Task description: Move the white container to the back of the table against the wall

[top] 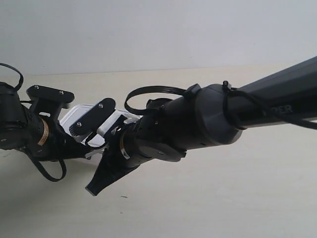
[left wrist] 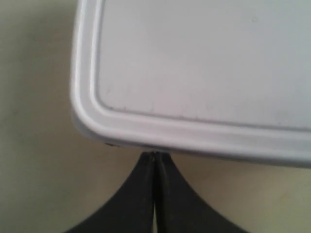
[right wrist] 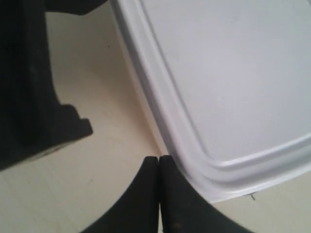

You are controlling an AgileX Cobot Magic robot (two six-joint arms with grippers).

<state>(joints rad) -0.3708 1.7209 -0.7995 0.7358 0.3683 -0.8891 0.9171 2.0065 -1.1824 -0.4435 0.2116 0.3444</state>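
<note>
The white container (top: 79, 115) lies on the table (top: 228, 198), mostly hidden between the two arms, some way in front of the wall (top: 158, 29). In the left wrist view its lid (left wrist: 204, 63) fills much of the upper frame. My left gripper (left wrist: 154, 155) is shut, its tips touching the rim of the long edge near a rounded corner. In the right wrist view my right gripper (right wrist: 159, 158) is shut too, tips pressed against the container's side (right wrist: 146, 107) close to another corner. Neither gripper holds anything. The arm at the exterior view's right ends in shut pointed fingers (top: 96, 187).
A black part of the other arm (right wrist: 29, 97) stands close beside the container in the right wrist view. The thick arm at the exterior view's right (top: 237, 114) crosses above the table. A bare strip of table (top: 148, 74) lies between the container and the wall.
</note>
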